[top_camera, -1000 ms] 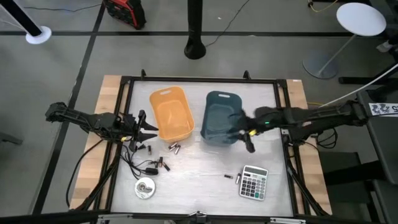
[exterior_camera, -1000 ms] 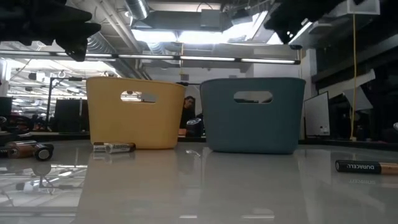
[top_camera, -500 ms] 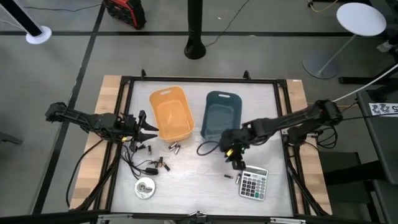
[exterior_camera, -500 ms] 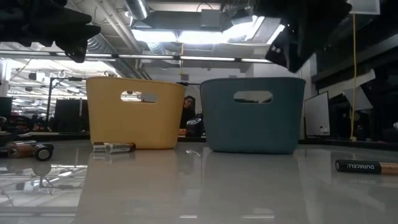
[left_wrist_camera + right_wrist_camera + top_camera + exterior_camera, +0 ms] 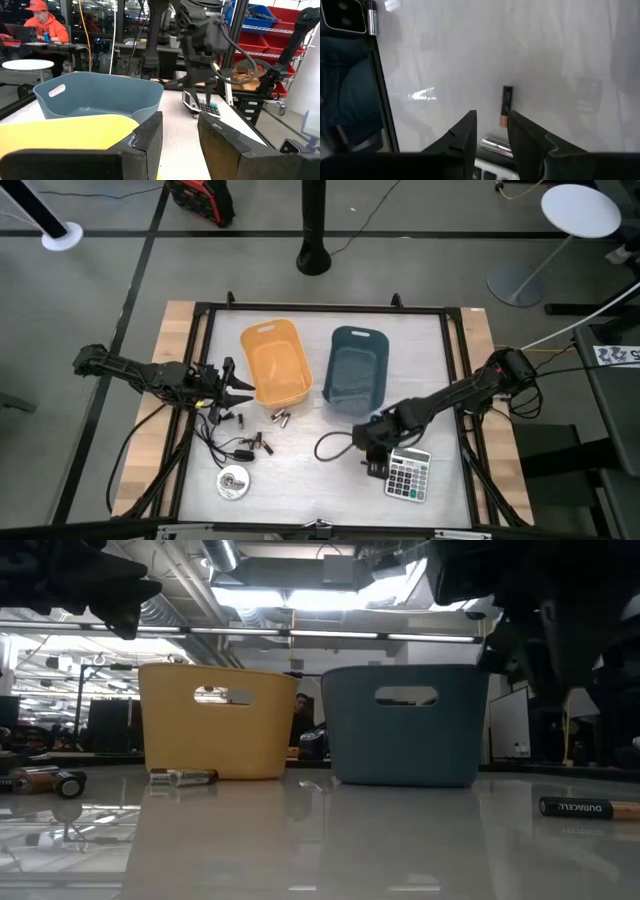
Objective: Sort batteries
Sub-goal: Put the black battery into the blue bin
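Item: right gripper (image 5: 374, 464), low over the desk (image 5: 320, 480) just beside the calculator (image 5: 408, 474). Fingers stand a narrow gap apart and hold nothing; the wrist view shows them pointed down at a dark battery with a coppery end (image 5: 505, 113) and a silvery one right beside it, which lie on the desk just past the tips and close to the calculator's edge.

Item: left gripper (image 5: 238, 391), by the outer side of the yellow bin (image 5: 275, 362). Fingers slightly apart, empty.

Item: remaining batteries. A silvery pair (image 5: 281, 418) lies in front of the yellow bin; several dark ones (image 5: 232, 417) lie near the left gripper among the black cable (image 5: 215, 442).

Risks, as judged:
- The gap looks barely wider than a battery; a small offset could set a fingertip on top of it and roll it away.
- The calculator sits very close, so a finger may strike or shove it on descent.
- The smooth desk would let a nudged battery skid.

Change against the earlier views: one second ago the right gripper was up at the blue bin (image 5: 355, 368); it has since swung across and down to the batteries by the calculator. The left arm, both bins and the batteries have not moved.
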You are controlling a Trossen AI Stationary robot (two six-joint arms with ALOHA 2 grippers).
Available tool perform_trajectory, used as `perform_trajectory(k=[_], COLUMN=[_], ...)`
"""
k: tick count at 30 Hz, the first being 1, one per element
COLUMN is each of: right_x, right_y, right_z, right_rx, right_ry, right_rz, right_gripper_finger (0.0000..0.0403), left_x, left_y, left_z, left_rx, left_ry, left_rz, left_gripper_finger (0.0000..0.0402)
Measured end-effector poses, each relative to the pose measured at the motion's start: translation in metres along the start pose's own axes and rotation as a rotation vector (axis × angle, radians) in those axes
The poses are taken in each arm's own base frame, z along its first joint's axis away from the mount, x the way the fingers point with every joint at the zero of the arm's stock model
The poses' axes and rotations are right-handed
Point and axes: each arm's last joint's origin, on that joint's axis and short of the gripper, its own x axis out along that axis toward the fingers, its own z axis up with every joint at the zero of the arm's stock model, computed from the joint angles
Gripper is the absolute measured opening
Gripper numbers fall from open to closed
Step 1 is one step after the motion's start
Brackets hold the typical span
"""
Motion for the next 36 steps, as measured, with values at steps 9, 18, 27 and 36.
perform_trajectory(k=[9, 18, 27, 36], right_x=[0.032, 0.047, 0.049, 0.05], right_y=[0.018, 0.013, 0.012, 0.012], right_z=[-0.016, -0.017, -0.017, -0.017], right_rx=[0.075, 0.081, 0.08, 0.131], right_ry=[-0.021, -0.045, -0.06, -0.055], right_rz=[-0.109, -0.207, -0.227, -0.222], right_gripper_finger=[0.0108, 0.0108, 0.0108, 0.0108], left_x=[0.0, 0.0, 0.0, 0.0], left_y=[0.0, 0.0, 0.0, 0.0], left_z=[0.0, 0.0, 0.0, 0.0], left_rx=[0.0, 0.0, 0.0, 0.0], left_ry=[0.0, 0.0, 0.0, 0.0], left_rz=[0.0, 0.0, 0.0, 0.0], left_gripper_finger=[0.0116, 0.0116, 0.0116, 0.0116])
